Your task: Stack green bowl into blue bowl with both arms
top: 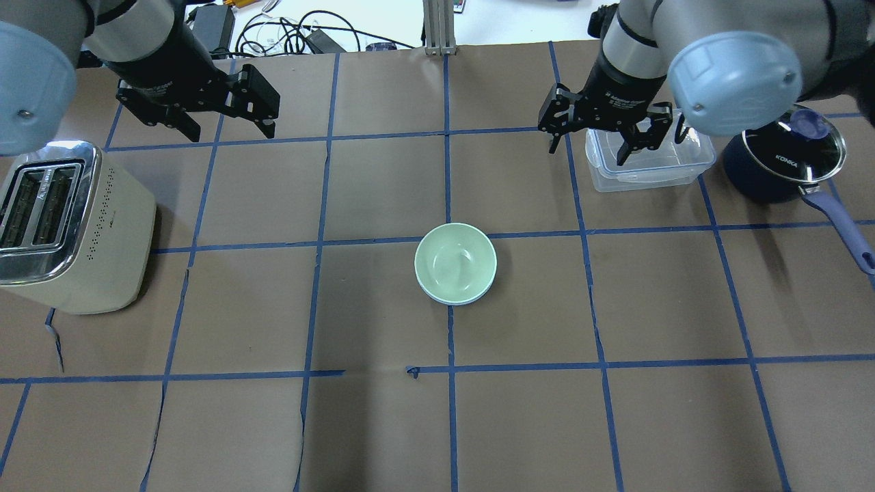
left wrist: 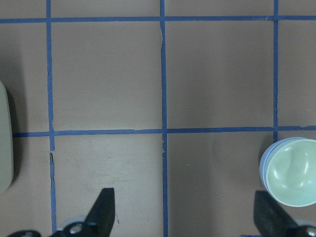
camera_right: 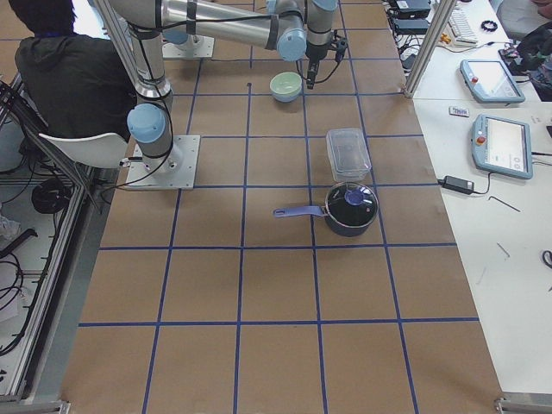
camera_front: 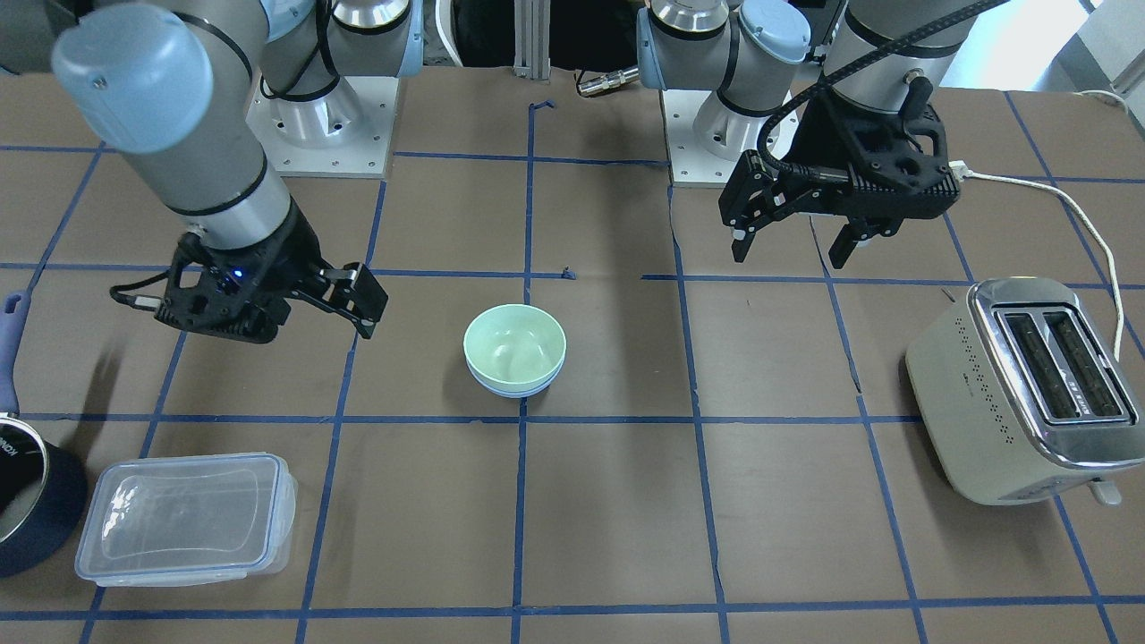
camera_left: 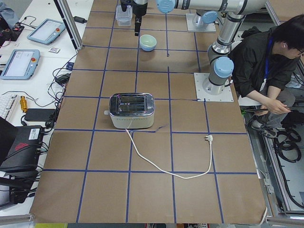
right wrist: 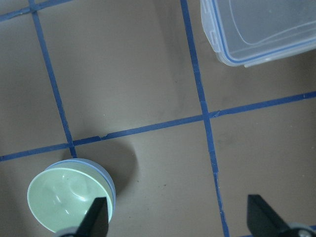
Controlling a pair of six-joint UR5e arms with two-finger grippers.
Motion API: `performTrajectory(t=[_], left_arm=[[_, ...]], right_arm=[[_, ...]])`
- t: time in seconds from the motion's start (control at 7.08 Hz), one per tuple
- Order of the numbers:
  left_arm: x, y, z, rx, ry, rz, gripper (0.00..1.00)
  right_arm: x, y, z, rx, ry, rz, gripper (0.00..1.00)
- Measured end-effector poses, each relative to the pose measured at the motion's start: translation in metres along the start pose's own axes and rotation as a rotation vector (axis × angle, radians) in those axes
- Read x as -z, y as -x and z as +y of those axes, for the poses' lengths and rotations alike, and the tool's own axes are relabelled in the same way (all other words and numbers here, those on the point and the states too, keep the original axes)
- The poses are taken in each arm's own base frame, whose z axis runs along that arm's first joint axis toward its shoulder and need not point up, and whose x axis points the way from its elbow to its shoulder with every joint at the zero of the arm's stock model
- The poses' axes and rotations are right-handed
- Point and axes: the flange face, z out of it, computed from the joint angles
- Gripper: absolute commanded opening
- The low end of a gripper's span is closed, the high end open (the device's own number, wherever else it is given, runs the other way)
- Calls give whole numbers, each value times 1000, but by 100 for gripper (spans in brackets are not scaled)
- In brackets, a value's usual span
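The green bowl [top: 456, 260], pale mint, glossy and plain, sits upright and empty, nested in the blue bowl [camera_front: 514, 391], whose periwinkle wall shows only as a thin band beneath it. The stack stands near the middle of the tabletop [top: 383, 307], well apart from every edge. The left claw [camera_front: 789, 258] and right claw [top: 586, 154] hang spread, well apart from it.
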Motion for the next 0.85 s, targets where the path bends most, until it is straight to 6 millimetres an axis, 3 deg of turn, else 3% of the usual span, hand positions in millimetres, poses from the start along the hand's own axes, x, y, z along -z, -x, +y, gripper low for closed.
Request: performTrajectory(t=[0.14, 0.28, 0.85], left_arm=[[0, 0, 0, 0, 1, -2, 100], [0, 0, 0, 0, 1, -2, 100], [0, 1, 1, 1, -1, -6, 100]], right_arm=[[28, -10, 13, 1, -23, 27, 100], [41, -17, 23, 5, -31, 67, 100], [62, -27, 58, 101, 55, 96, 100]])
